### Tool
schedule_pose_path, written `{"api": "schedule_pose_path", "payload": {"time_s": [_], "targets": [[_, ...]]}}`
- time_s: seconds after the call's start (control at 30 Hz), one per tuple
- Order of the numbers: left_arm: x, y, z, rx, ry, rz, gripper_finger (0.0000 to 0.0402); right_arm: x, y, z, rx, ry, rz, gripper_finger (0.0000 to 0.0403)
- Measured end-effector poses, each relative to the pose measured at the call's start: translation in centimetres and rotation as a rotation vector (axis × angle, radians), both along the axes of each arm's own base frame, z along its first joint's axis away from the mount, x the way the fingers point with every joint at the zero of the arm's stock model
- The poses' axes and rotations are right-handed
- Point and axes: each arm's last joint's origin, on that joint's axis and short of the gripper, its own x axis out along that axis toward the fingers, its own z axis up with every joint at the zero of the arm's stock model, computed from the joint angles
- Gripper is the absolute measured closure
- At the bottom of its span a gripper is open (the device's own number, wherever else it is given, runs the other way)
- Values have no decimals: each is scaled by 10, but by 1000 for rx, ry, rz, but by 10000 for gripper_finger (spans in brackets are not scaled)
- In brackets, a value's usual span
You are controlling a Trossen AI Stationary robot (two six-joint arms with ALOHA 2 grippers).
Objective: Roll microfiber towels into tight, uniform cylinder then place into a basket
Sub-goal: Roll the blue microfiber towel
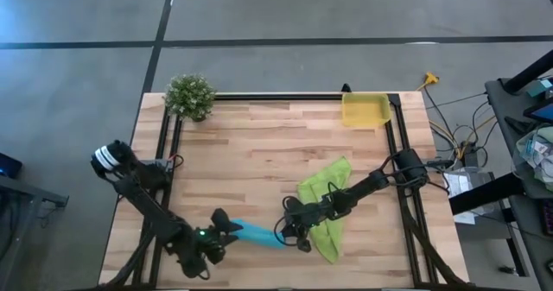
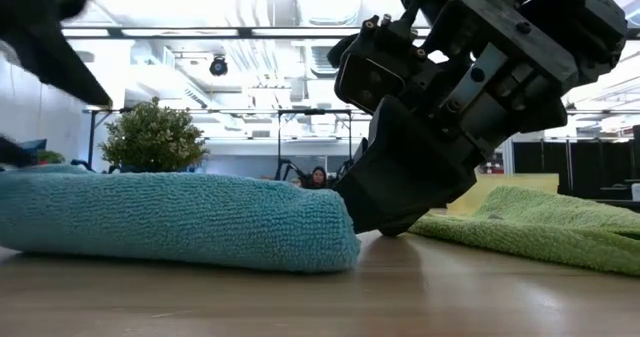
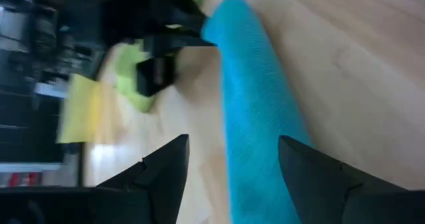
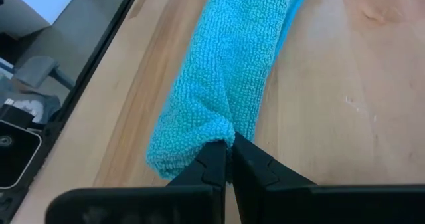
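While the rolled blue towel [image 4: 229, 71] lies flat, right gripper [image 4: 229, 159] pinches its end; left gripper [image 3: 232, 161] spread, straddling it.

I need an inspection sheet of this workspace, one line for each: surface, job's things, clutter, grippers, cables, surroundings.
Surface: wooden table, dark frame rails along its edges.
Job's things: blue towel rolled, lying near the front edge; green towel spread loose, not rolled; yellow basket at the far right corner, nothing seen inside.
Clutter: potted plant at the far left corner.
Grippers: left gripper open, at one end of the blue roll; right gripper shut on the roll's other end.
Cables: loose cables on the floor right of the table.
Surroundings: grey floor; equipment at the right edge.
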Motion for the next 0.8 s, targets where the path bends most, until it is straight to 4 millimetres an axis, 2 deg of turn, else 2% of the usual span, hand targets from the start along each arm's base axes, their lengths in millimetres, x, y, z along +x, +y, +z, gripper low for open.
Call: {"api": "schedule_pose_path", "payload": {"time_s": [0.13, 0.27, 0.47, 0.63, 0.8], "targets": [[18, -3, -9, -51, 124, -28, 170, 0, 0, 0, 7, -2, -11, 394], [27, -6, 1, -108, 210, -9, 146, 1, 0, 1, 9, -3, -13, 394], [44, 4, 10, -192, 221, 97, 122, 1, 0, 1, 0, -14, -30, 394], [61, 15, -4, -277, 344, 99, 120, 1, 1, 1, 2, -12, -31, 394], [74, 19, -10, -301, 363, 118, 120, 0, 2, 1, -1, -14, -34, 394]]}}
